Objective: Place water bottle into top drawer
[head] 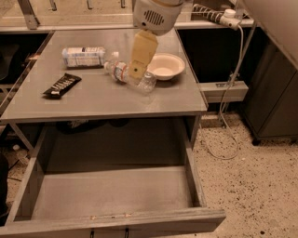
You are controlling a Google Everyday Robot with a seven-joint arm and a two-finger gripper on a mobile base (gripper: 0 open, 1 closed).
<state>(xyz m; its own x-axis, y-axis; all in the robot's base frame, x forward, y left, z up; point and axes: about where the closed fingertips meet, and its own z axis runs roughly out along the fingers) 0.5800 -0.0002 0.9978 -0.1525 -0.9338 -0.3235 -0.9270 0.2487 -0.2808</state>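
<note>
While the white arm housing [156, 14] hangs over the back edge of the worktop [116, 100], the tool [137, 70] points down at the middle of the worktop's back half. Its tan tip overlaps the water bottle [148, 83] in view; real contact is unclear, and I cannot tell whether the tool is open, closed or gripping anything. The water bottle lies on its side on the worktop, not in the top drawer [111, 222]. Its white cap end aims toward the back-left corner and its clear ribbed base toward the right edge, with the red-and-white band near the neck showing just left of the tool. A pale bowl [167, 67] sits upright just beside the bottle's base, on the right-edge side; it looks close enough to touch, but I cannot confirm that. A second bottle [84, 56] with a wide white-and-blue label lies on its side nearer the back-left corner, apart from the water bottle. A dark snack bar [61, 86] lies flat near the left edge, angled to it, well apart from both bottles. The top drawer stands open below the worktop's front edge, with its flat grey bottom, low side walls left and right, and two dark fittings on its front face all in view. Past the back-right corner sits a power strip [212, 15]. A dark cabinet [274, 107] stands beyond the right edge on the speckled floor [251, 186].
</note>
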